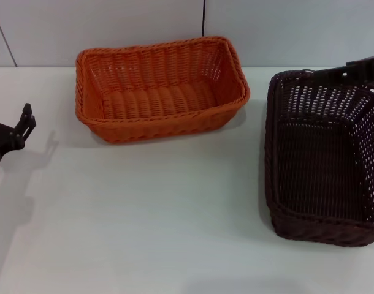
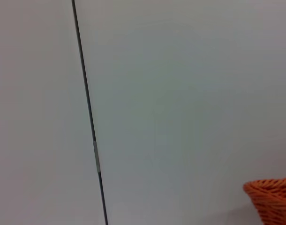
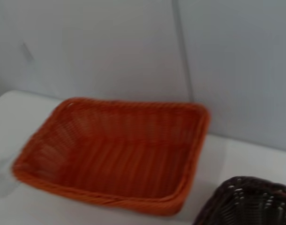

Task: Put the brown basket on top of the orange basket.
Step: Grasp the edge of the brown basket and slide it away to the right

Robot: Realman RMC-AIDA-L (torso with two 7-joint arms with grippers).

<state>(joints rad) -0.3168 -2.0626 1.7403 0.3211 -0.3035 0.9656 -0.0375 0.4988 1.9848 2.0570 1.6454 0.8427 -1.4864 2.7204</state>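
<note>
The orange basket [image 1: 161, 89] stands empty and upright on the white table at the back centre; it also fills the right wrist view [image 3: 115, 154], and one corner of the orange basket [image 2: 272, 199] shows in the left wrist view. The brown basket [image 1: 325, 159] is at the right, also empty, with its right side cut off by the picture edge; a corner of the brown basket [image 3: 248, 201] shows in the right wrist view. My right gripper [image 1: 358, 66] is at the brown basket's far rim, and it is open, holding nothing. My left gripper [image 1: 22, 127] hangs at the far left, away from both baskets.
A white wall with a dark vertical seam [image 1: 203, 18] rises right behind the orange basket. The white table [image 1: 144, 214] stretches in front of the baskets and between them.
</note>
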